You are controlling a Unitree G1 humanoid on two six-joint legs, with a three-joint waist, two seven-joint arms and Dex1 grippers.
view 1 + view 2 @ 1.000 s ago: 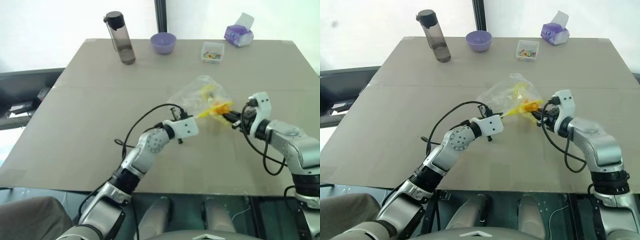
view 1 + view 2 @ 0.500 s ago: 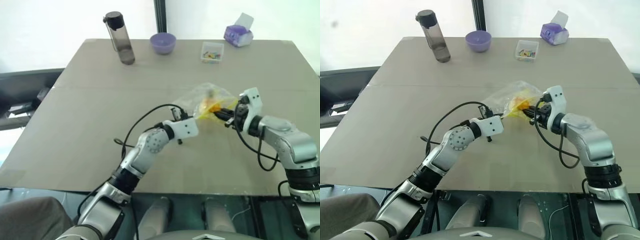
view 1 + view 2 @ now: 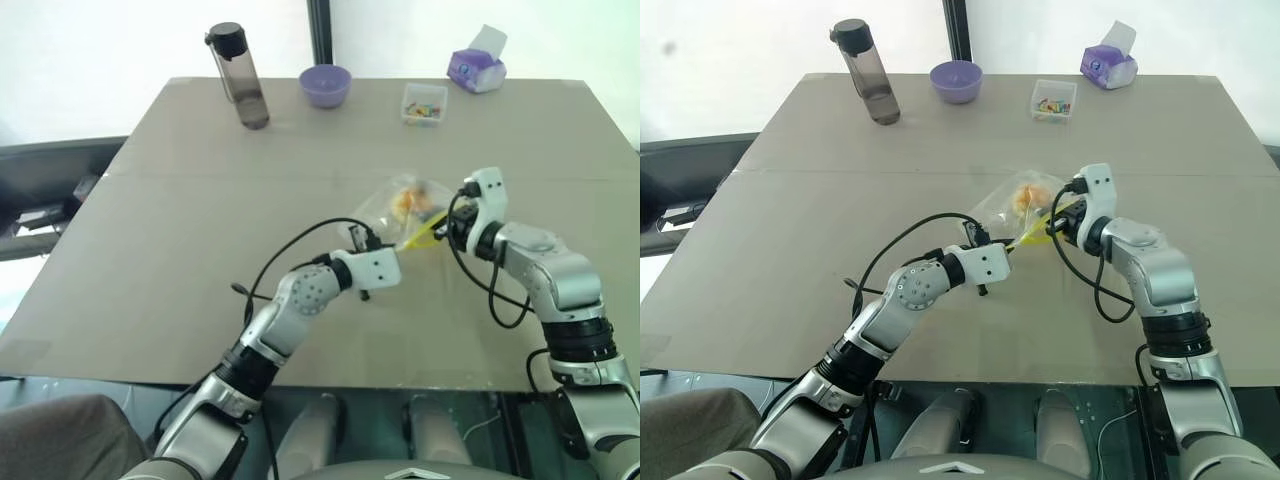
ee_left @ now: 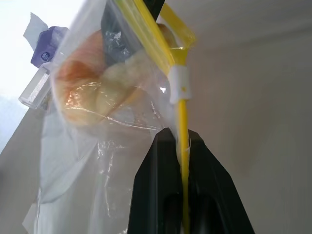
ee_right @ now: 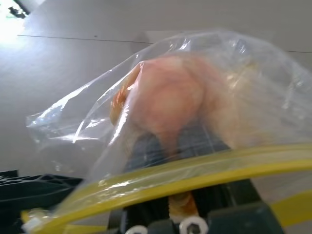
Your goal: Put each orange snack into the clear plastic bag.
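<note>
The orange snack (image 5: pixel 168 109) now sits inside the clear plastic bag (image 3: pixel 1012 205), just past my right claw (image 3: pixel 1060 222), which has pushed in through the mouth; whether it has let go I cannot tell. My left claw (image 4: pixel 181 146) stays clamped on the bag's yellow strip (image 4: pixel 182 124), above the tabletop (image 3: pixel 200 230).

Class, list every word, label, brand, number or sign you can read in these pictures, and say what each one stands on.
None can be read.
purple tissue box: pale markings on its front, too small to read.
small clear box: coloured bits inside, no lettering to be made out.
bottle, purple bowl, clear plastic bag: no print visible.
</note>
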